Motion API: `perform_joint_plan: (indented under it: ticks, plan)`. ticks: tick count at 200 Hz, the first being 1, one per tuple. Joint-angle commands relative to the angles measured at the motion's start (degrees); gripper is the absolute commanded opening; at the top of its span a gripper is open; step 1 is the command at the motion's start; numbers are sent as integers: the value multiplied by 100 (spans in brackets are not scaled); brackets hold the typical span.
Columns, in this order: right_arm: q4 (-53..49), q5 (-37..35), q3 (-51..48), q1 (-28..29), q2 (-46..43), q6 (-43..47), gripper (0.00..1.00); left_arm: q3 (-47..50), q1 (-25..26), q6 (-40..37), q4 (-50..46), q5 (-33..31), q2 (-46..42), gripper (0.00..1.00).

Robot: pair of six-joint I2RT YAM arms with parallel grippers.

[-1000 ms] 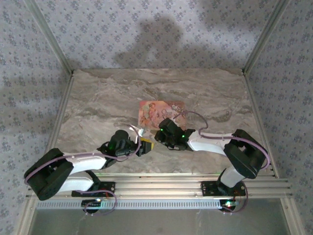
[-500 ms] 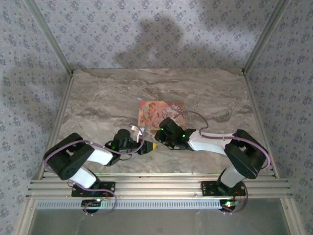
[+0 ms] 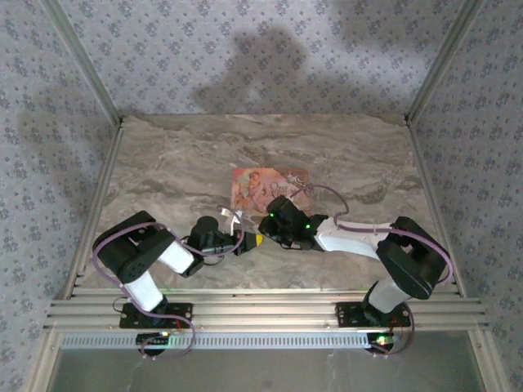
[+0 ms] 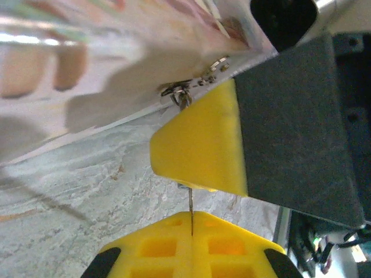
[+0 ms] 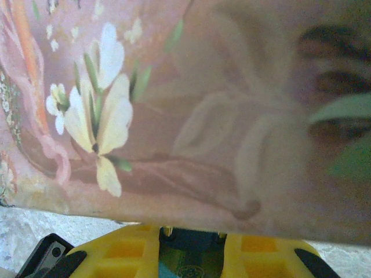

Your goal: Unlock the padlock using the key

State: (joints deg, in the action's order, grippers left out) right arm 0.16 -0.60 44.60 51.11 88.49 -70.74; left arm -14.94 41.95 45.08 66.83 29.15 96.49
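Nearest the rail, both arms fold in low so their heads meet over the grey-veined marble tabletop (image 3: 180,163). The left gripper (image 3: 252,242) comes in from the left, yellow tips first. Its own camera shows its two yellow fingers (image 4: 156,249) pressed flat together, and out of the seam pokes a thin dark metal key (image 4: 190,202), little more than a needle from here. The stem runs up and slips behind a yellow wedge-shaped finger (image 4: 200,150) of the right gripper (image 3: 272,222), which sits just beside the left one, tip to tip.

On the right wrist view, that gripper's fingers (image 5: 116,249) stand a narrow gap apart. Lodged between them is the tiny dark bluish-grey metal padlock (image 5: 188,246), a small shadowy lump with a teal sheen low down; it looks pinched there, though its shape is hard to make out.

Just past the pincers lies the pink floral rectangular box (image 3: 270,188), with the right gripper at its near edge. A small silvery metal clasp (image 4: 181,95) with a ring hangs on that edge, right above the yellow wedge. White blossoms and green leaves cover the box side (image 5: 203,116).
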Motion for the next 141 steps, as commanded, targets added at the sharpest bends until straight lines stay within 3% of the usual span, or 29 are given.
perform_joint_plan:
  ticks: [1, 75, 106, 141]
  plan:
    - [208, -1, -2, -24, -209, -62, 0, -20, -13, -42, 353, 79, 20, 0]
    - [313, 29, 20, -14, -105, -187, 0, 74, 128, -186, 327, -500, -325, 0]
    - [138, 30, 95, 38, 15, -96, 0, 70, 313, -490, -98, -1039, -793, 0]
    - [210, 58, 65, 109, 170, -126, 0, -42, 376, -582, -423, -1234, -1054, 0]
